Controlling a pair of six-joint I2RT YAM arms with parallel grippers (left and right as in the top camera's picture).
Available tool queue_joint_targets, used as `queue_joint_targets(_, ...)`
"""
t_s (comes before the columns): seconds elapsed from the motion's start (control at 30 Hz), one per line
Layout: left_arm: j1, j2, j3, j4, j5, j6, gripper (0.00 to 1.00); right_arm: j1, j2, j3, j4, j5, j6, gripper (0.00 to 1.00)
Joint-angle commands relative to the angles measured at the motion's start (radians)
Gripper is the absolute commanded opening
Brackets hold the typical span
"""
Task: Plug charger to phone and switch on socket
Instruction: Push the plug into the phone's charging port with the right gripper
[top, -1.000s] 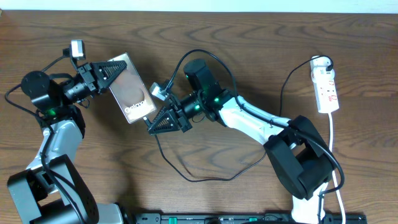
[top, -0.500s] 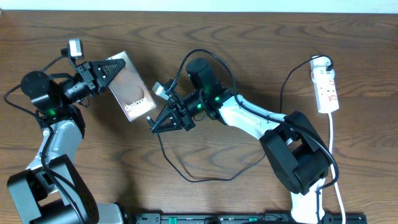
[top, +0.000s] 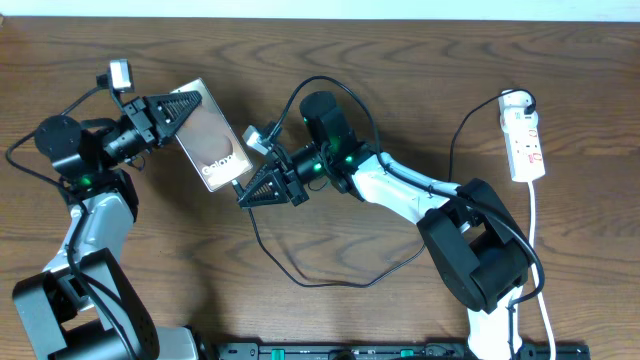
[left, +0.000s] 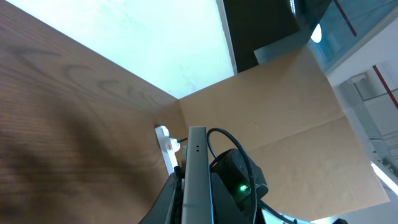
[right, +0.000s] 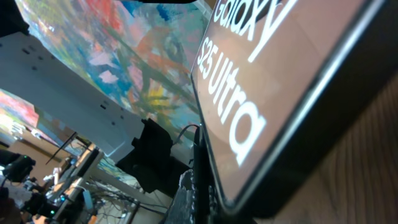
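Note:
The phone (top: 212, 140), bronze-brown with white lettering, is raised off the table in my left gripper (top: 185, 106), which is shut on its upper end. In the left wrist view the phone (left: 198, 162) shows edge-on between the fingers (left: 194, 202). My right gripper (top: 243, 194) sits at the phone's lower edge, shut on the plug end of the charger (top: 300, 283), a thin black cable looping over the table. The right wrist view shows the phone's lettering (right: 249, 93) very close above the fingers (right: 202, 183). The white socket (top: 526, 140) lies at the far right.
The socket's white cord (top: 538, 250) runs down the right edge. The right arm (top: 400, 190) stretches across the middle of the table. A black bar (top: 400, 350) lines the front edge. The socket also shows in the left wrist view (left: 166, 146).
My right gripper has moved slightly up and left, closer to the phone's lower edge. The phone has shifted a little up in the left gripper.

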Motion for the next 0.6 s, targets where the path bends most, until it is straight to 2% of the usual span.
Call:
queue_joint_targets(0.0, -0.012, -0.017, 0.010, 0.013, -0.003, -0.005, 0.07, -0.003, 0.005, 0.011, 0.004, 0.011, 0.033, 0.01)
queue_joint_targets(0.57, -0.012, -0.017, 0.010, 0.035, 0.018, -0.005, 0.07, -0.005, 0.006, 0.011, 0.005, 0.024, 0.055, 0.01)
